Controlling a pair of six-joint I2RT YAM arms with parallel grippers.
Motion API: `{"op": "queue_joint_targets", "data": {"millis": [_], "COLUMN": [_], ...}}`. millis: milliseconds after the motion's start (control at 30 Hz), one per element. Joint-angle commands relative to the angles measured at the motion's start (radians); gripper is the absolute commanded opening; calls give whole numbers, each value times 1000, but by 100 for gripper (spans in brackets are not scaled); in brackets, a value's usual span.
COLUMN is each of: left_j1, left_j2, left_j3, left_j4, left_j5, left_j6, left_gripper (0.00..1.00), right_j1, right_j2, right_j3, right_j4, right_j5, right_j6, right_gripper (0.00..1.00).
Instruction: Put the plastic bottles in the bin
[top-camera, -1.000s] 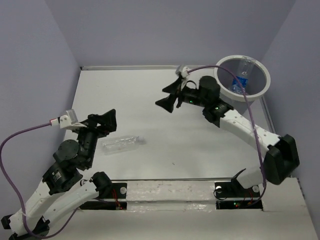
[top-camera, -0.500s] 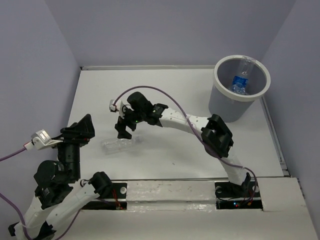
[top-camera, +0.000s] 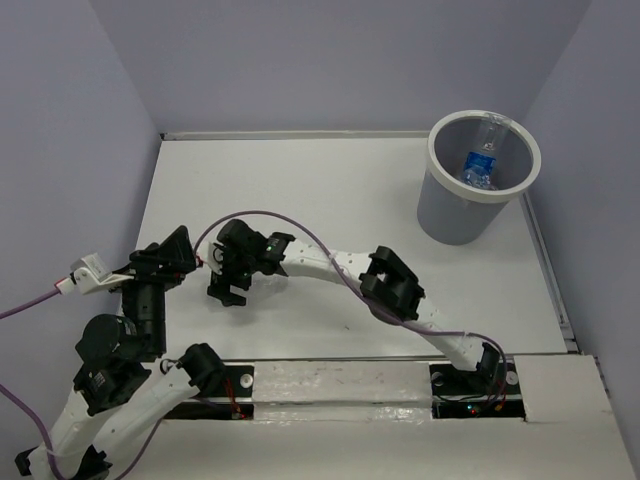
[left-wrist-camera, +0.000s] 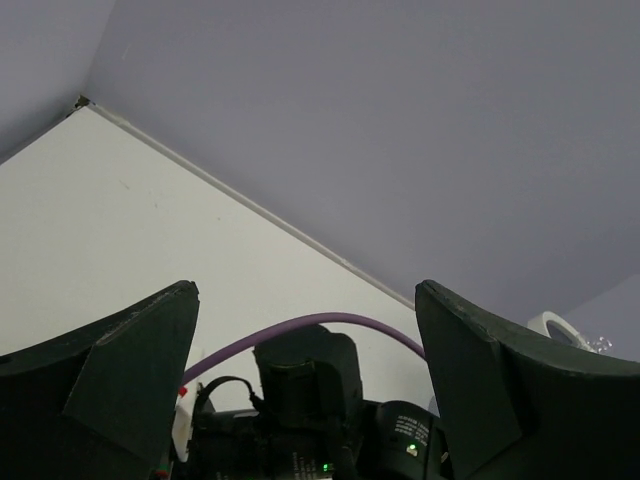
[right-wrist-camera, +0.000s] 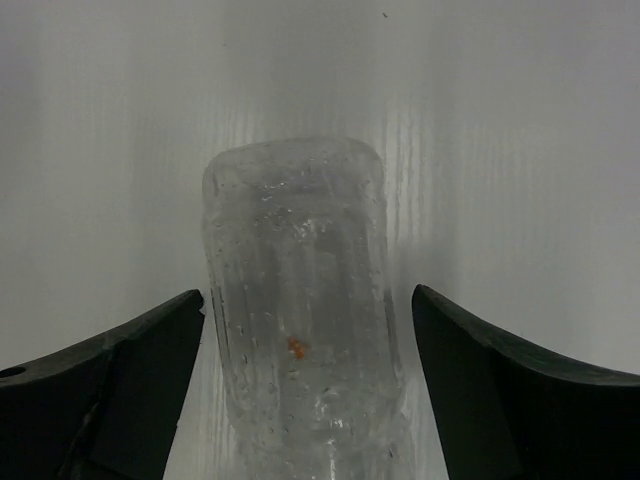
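Note:
A clear plastic bottle (right-wrist-camera: 295, 230) lies on the white table, end-on between the fingers of my right gripper (right-wrist-camera: 307, 293). The jaws are open, with a gap on each side of the bottle. From above, my right gripper (top-camera: 228, 287) is stretched far to the left and points down, covering that bottle. My left gripper (top-camera: 168, 256) stands open just left of it, holding nothing. Its wrist view shows the right arm's wrist beyond the left gripper (left-wrist-camera: 305, 287). The grey bin (top-camera: 447, 214) with a white rim stands at the back right, with a blue-labelled bottle (top-camera: 480, 165) inside it.
Grey walls close the table at the back and on both sides. The right arm's links (top-camera: 390, 285) reach across the near middle of the table. A purple cable (top-camera: 260, 214) loops above the right wrist.
My right arm has swung from beside the bin across to the left and down over the lying bottle. My left arm has shifted a little to the left.

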Motion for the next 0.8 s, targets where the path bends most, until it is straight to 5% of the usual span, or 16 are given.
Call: {"op": "queue_joint_targets", "data": {"millis": [0, 33, 67, 133, 467, 600, 767], "left_j1": [20, 20, 26, 32, 48, 51, 66], "left_j2": [14, 15, 18, 21, 30, 43, 66], "left_j3": [-9, -10, -10, -12, -15, -13, -10], "left_j4": [48, 48, 47, 45, 47, 48, 56], "left_j5": [5, 10, 14, 20, 49, 89, 143], "left_j6": [10, 10, 7, 5, -1, -2, 2], "left_gripper": [99, 99, 99, 99, 99, 99, 99], "right_j1": [23, 23, 23, 23, -114, -353, -622], "right_j2": [35, 38, 29, 1, -485, -771, -1020], "right_j3": [105, 104, 97, 52, -370, -664, -798], "right_j4": [8, 27, 73, 122, 567, 834, 975], "right_j5": [45, 55, 76, 114, 444, 630, 720], "right_j6": [17, 28, 37, 57, 99, 146, 194], "right_gripper": [78, 72, 52, 38, 33, 31, 27]}}
